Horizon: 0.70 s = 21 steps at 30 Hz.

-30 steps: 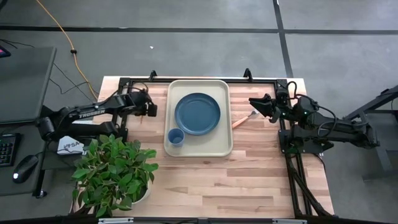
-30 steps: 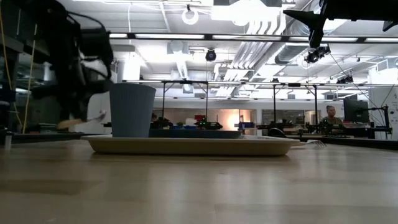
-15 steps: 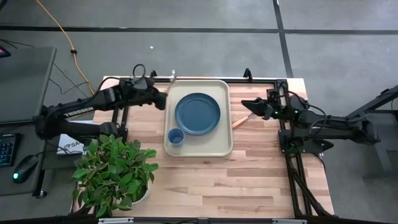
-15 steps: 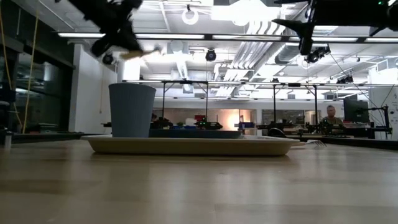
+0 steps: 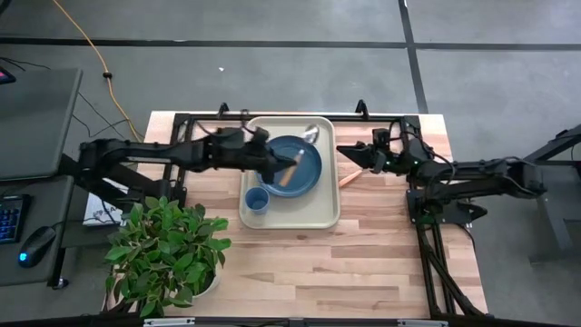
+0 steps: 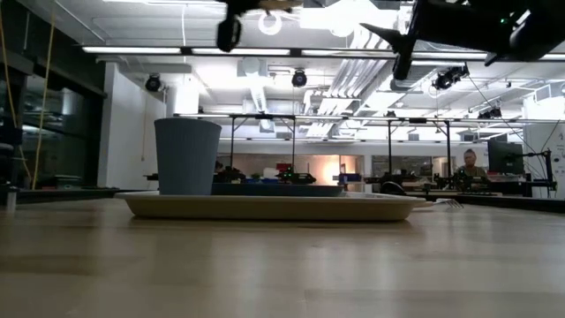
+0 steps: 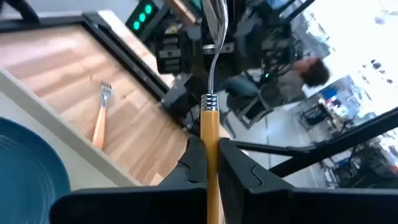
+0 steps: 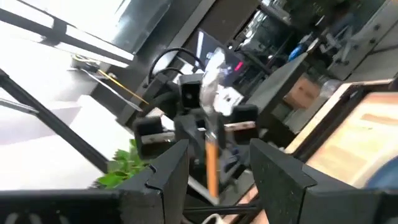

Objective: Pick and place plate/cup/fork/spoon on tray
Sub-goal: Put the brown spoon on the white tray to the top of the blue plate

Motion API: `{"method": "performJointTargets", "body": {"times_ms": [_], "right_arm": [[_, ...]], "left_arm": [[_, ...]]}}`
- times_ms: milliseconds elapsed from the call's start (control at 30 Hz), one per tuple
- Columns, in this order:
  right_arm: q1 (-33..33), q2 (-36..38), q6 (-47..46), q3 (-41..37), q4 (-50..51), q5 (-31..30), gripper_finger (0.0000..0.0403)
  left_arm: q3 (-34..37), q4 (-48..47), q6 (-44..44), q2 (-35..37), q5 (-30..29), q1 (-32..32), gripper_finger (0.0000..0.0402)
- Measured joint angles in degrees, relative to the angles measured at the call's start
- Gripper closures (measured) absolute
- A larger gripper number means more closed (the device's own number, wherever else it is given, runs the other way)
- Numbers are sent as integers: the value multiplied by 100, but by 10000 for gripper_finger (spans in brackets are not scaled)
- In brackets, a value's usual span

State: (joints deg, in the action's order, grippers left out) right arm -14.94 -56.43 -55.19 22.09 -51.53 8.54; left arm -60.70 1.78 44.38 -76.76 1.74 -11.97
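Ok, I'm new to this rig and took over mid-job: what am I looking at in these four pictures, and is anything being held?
Two dark robot arms work at a wooden table. The overhead picture shows it all: a cream tray carrying the blue plate and the small cup.

The left gripper, over the plate, is shut on the spoon. The left wrist camera shows its jaws clamped on the orange handle.

The fork lies on the wood beside the tray. The right gripper, jaws open, is near it; its wrist camera looks between its fingers toward the other arm.

The low picture looks level across the table.
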Motion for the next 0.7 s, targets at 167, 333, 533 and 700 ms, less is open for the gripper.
{"method": "performJointTargets", "body": {"times_ms": [167, 333, 533, 700], "right_arm": [[54, -413, 74, 341, -160, 222, 242], [66, -637, 549, 797, 438, 376, 242], [63, -557, 670, 876, 543, 445, 242], [59, -280, 926, 876, 696, 519, 242]], "left_arm": [[-410, -15, 3, -688, 179, 16, 401], [-643, -73, 8, -961, 282, 18, 401], [-681, -115, -104, -837, 243, 35, 401], [-685, -132, -253, -573, 190, -18, 401]]}}
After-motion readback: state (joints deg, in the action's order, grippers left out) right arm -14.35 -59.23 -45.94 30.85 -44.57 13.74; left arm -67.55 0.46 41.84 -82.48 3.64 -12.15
